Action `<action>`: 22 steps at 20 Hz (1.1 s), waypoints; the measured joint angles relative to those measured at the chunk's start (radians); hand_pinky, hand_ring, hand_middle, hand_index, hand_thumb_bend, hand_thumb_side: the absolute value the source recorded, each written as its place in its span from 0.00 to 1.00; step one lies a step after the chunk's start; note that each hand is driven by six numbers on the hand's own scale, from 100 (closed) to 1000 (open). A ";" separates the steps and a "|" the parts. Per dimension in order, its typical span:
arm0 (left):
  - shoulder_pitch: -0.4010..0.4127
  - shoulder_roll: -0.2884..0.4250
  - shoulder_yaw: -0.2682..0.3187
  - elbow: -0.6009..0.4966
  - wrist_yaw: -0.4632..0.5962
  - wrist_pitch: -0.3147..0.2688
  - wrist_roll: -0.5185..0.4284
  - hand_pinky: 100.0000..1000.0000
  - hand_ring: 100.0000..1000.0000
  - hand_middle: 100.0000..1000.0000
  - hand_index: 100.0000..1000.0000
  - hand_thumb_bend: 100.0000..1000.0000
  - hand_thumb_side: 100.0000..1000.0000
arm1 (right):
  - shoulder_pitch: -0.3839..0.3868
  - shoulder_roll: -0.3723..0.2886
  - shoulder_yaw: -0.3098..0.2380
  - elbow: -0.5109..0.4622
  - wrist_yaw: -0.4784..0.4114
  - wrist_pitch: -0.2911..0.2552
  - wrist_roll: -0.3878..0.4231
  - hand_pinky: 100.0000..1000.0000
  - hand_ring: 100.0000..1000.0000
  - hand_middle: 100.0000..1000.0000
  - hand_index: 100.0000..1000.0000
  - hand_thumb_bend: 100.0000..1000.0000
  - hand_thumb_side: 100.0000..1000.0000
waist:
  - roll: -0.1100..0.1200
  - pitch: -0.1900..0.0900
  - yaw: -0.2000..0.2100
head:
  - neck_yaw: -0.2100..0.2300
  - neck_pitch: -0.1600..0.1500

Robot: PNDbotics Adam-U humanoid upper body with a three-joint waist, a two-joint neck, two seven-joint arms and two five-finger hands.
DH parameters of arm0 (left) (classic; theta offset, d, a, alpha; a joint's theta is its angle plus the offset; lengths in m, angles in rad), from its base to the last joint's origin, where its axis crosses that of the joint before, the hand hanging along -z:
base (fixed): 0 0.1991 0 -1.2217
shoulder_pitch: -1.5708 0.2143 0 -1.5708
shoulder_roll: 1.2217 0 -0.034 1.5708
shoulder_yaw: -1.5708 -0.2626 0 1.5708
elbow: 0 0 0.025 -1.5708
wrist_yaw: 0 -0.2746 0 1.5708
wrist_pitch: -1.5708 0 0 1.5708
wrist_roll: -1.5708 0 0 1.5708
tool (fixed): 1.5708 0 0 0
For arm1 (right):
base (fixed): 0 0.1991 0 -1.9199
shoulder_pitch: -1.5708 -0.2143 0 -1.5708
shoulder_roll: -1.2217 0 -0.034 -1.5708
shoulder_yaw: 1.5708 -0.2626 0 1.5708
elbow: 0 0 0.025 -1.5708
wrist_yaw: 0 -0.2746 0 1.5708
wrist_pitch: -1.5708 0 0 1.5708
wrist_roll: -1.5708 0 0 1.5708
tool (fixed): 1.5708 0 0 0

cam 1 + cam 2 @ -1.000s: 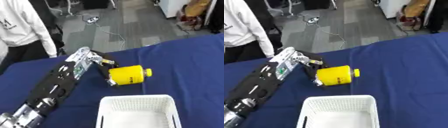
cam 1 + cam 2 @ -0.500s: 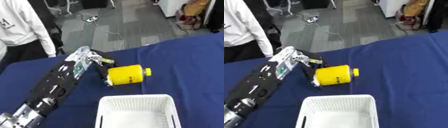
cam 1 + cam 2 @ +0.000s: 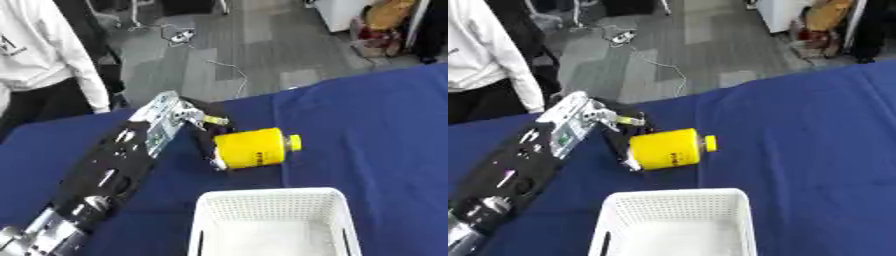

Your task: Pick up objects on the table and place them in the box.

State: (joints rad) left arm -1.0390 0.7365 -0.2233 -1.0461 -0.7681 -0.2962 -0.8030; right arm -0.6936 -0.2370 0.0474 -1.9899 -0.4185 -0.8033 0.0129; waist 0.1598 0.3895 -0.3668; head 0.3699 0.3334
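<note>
A yellow cylindrical container (image 3: 252, 148) with a small yellow cap lies on its side on the blue table, cap pointing right. My left arm comes in from the lower left, and my left hand (image 3: 203, 129) sits at the container's left end. Its dark fingers curl round the base, with the thumb above. Whether the container rests on the cloth or hangs just above it I cannot tell. The white perforated box (image 3: 264, 193) stands just in front of the container at the bottom edge, and what shows of its inside holds nothing. My right hand shows in no view.
Blue cloth (image 3: 376, 125) stretches to the right of the container. The table's far edge runs diagonally from the left up to the right, with grey floor and a loose cable (image 3: 229, 70) beyond it.
</note>
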 measured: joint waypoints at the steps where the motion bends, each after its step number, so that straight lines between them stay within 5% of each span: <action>1: 0.000 0.000 0.000 0.000 -0.003 -0.005 0.008 0.28 0.46 0.55 0.74 0.62 0.44 | 0.000 0.000 0.000 0.000 0.000 0.000 0.000 0.23 0.34 0.44 0.62 0.00 0.98 | 0.000 0.000 0.000 | 0.000 0.000; 2: 0.001 0.000 0.000 0.000 -0.004 -0.008 0.016 0.17 0.39 0.47 0.69 0.57 0.43 | 0.000 0.000 0.000 0.000 0.000 0.000 0.000 0.23 0.34 0.44 0.62 0.00 0.99 | 0.000 0.000 0.000 | 0.000 0.000; 5: 0.008 0.000 0.001 0.000 -0.004 -0.015 0.051 0.07 0.30 0.39 0.60 0.53 0.42 | 0.000 0.000 0.000 0.000 0.000 0.000 0.000 0.23 0.34 0.44 0.62 0.00 0.99 | 0.000 0.000 0.000 | 0.000 -0.002; 6: 0.009 0.000 0.001 0.000 -0.003 -0.017 0.065 0.00 0.21 0.29 0.47 0.43 0.44 | 0.000 0.000 0.000 0.000 0.000 0.000 0.000 0.23 0.34 0.44 0.62 0.00 0.99 | 0.000 0.000 0.000 | 0.000 -0.003; 12: 0.022 0.000 0.001 0.000 -0.002 -0.025 0.196 0.00 0.00 0.00 0.30 0.24 0.60 | -0.001 0.000 0.000 0.000 0.000 0.000 0.000 0.23 0.34 0.43 0.62 0.00 0.99 | 0.000 0.004 0.000 | 0.000 -0.003; 18: 0.027 0.000 0.001 0.000 -0.006 -0.045 0.316 0.00 0.00 0.00 0.20 0.08 0.76 | -0.004 0.000 0.000 0.000 0.000 0.000 0.000 0.23 0.34 0.43 0.62 0.00 0.99 | 0.000 0.005 0.000 | 0.000 -0.003; 22: 0.030 0.000 0.001 0.005 -0.010 -0.053 0.351 0.00 0.00 0.00 0.15 0.07 0.76 | -0.004 0.000 0.000 0.000 0.000 0.000 0.000 0.23 0.34 0.43 0.62 0.00 0.98 | -0.001 0.005 0.001 | 0.000 -0.003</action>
State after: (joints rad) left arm -1.0087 0.7364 -0.2225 -1.0407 -0.7777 -0.3489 -0.4519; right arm -0.6973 -0.2367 0.0470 -1.9899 -0.4187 -0.8035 0.0126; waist 0.1591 0.3946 -0.3657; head 0.3694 0.3305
